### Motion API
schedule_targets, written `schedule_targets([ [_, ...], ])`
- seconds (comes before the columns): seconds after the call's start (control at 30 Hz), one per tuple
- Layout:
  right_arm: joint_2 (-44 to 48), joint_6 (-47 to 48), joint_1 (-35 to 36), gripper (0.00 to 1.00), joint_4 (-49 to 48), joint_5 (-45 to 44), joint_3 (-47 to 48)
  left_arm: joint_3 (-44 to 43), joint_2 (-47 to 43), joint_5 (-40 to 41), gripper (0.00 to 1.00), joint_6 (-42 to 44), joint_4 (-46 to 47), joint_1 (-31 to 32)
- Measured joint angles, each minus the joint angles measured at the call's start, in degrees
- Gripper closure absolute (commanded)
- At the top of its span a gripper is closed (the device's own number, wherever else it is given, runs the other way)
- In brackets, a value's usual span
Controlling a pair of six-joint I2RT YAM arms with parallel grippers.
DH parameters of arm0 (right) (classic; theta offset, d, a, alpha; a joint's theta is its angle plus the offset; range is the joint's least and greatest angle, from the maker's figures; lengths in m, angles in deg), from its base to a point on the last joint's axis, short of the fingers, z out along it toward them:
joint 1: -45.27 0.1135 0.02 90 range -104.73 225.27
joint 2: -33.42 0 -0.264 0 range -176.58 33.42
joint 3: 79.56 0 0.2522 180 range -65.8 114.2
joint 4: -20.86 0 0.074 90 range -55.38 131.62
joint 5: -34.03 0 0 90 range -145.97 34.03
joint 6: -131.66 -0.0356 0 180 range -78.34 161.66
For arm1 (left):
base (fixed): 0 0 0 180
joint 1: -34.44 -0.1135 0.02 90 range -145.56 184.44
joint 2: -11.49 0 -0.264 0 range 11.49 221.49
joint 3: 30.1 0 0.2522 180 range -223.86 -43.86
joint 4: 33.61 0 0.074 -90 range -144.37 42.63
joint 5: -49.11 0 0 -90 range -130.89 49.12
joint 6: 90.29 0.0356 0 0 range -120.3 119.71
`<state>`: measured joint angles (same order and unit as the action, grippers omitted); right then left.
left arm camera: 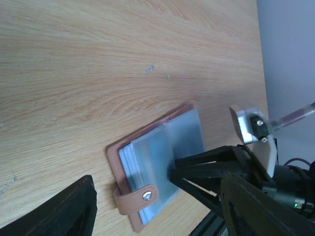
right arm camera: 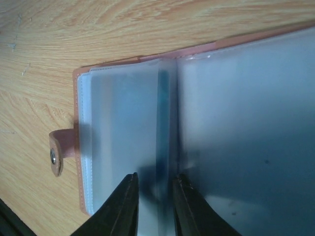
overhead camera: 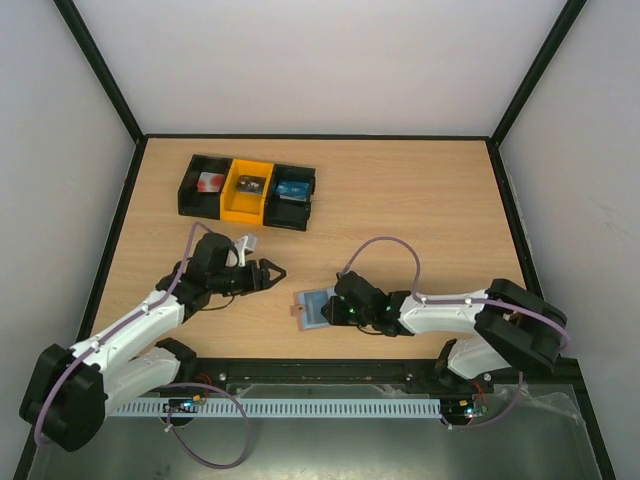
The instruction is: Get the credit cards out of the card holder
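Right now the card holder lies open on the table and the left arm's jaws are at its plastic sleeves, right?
Not quite: the card holder lies open on the table, but it is the right arm whose jaws are at its plastic sleeves; the left arm hangs apart. The top view shows this.

Card holder (left arm camera: 129, 156) pinkish-brown outside, seemingly blue-grey inside.

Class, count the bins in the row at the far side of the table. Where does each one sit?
3. The left black bin is at the row's left end, the yellow bin is in the middle, and the right black bin is at the right end. They stand side by side, and none looks hidden.
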<state>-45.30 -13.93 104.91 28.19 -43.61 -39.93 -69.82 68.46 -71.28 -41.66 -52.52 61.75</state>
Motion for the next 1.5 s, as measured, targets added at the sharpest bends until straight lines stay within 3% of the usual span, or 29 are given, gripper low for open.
schedule_targets([
  [0.37, -7.1, -2.67, 1.27, 0.92, -7.08, -1.01, 3.67, 1.6, -6.12, 3.65, 0.36, -4.94, -1.46, 1.55],
  [0.6, -7.34, -3.41, 1.27, 0.93, -8.87, -3.58, 3.39, 6.62, -5.79, 4.04, 0.35, -11.28, 3.61, 7.56],
  [0.83, -7.32, -3.78, 1.27, 0.9, -11.06, -4.28, 0.68, 9.16, -1.55, 5.25, 0.21, -18.91, 14.14, 13.27],
  [1.0, -6.67, -3.78, 1.42, 0.88, -12.2, -5.07, -0.39, 9.31, 0.79, 7.06, 0.19, -22.23, 19.74, 17.09],
  [1.37, -2.34, -3.61, 1.46, 0.87, -12.26, -6.05, -2.12, 9.33, 9.11, 6.99, 0.14, -27.32, 30.32, 19.52],
  [1.5, -2.27, -3.5, 1.46, 0.82, -12.52, -5.88, -3.04, 9.2, 12.44, 6.82, 0.11, -27.87, 32.74, 19.89],
])
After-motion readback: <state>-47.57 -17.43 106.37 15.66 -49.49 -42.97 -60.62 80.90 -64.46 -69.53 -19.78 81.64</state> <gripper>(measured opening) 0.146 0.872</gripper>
